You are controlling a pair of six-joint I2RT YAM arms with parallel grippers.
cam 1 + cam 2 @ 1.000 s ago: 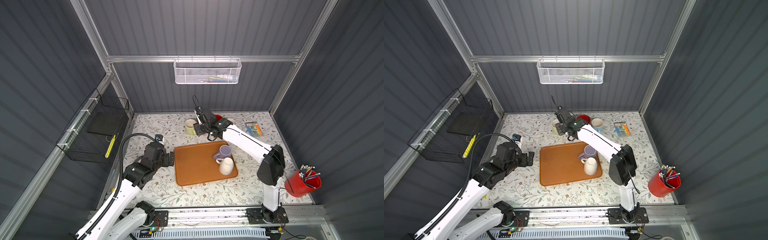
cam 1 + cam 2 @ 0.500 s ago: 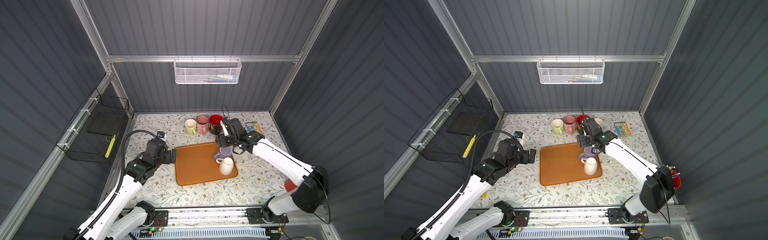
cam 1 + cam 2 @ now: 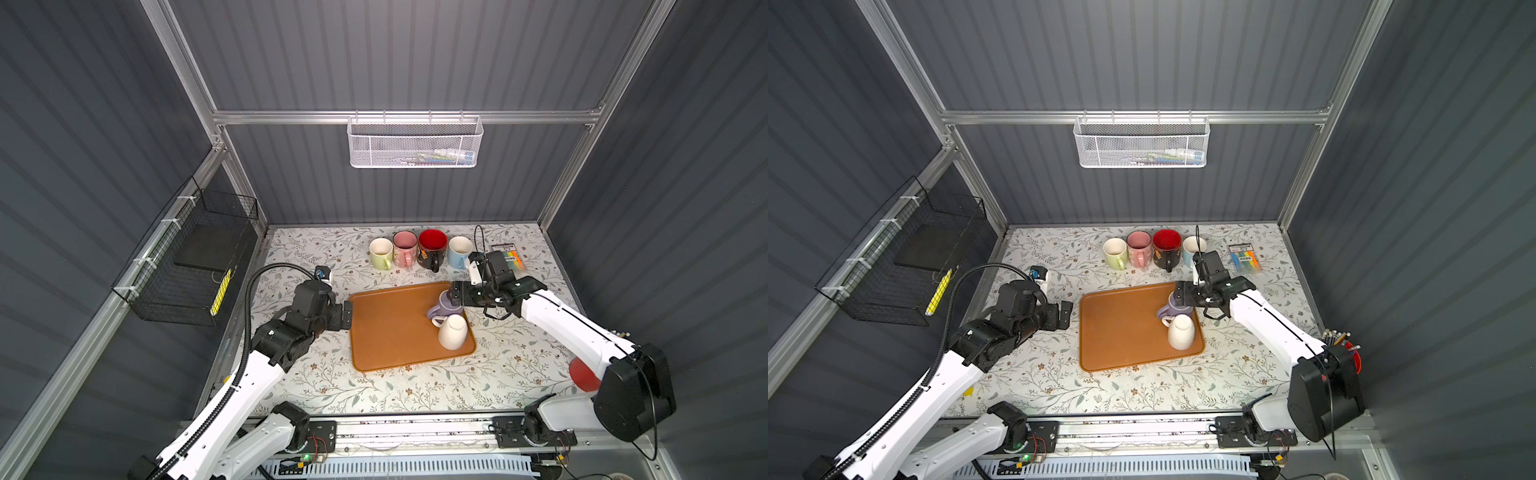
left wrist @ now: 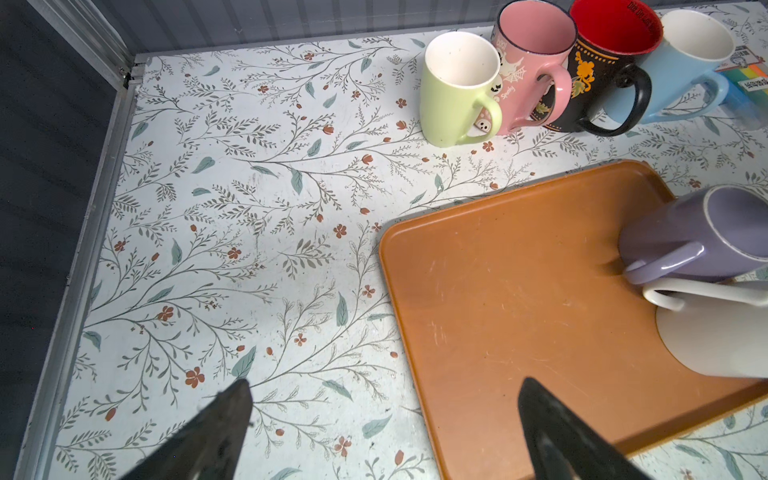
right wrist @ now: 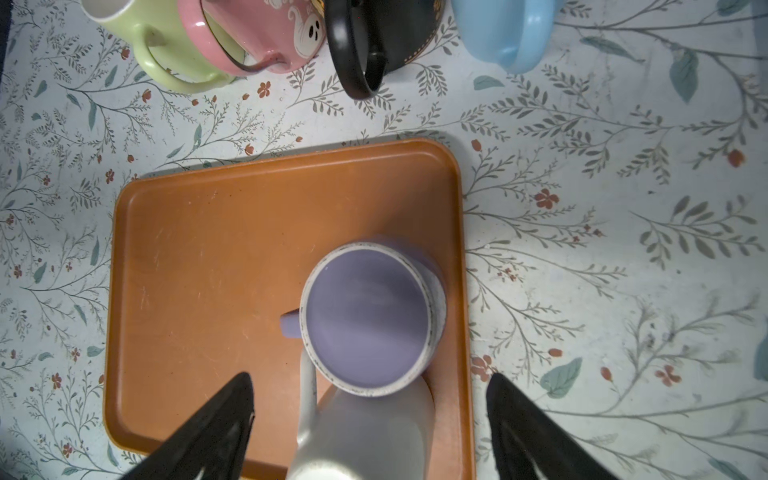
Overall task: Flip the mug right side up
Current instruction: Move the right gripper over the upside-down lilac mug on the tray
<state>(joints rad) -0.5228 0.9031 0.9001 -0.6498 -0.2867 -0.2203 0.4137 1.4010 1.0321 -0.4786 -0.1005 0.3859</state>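
- nearest: white mug (image 3: pixel 452 334), upside down on orange tray (image 3: pixel 386 332), near its rt edge
- just behind it: purple mug (image 3: pixel 440 308), also on tray, bottom up & tilted, handle against the white one's
- R tool (image 3: pixel 457 296) hangs over purple mug, fingers spread wide, gripping nothing
- L tool (image 3: pixel 344 315) at tray's left edge, spread, empty, high over floral surface (image 3: pixel 316 374)
- far back, in a row, all upright: green mug (image 3: pixel 381 253), pink mug (image 3: pixel 404 248), black mug (image 3: pixel 432 248) w/ red inside, blue mug (image 3: pixel 459 252)

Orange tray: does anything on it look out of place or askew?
Yes. The purple mug on the orange tray sits base-up and tilted, resting against the white mug, while the row of four mugs behind the tray stands upright.
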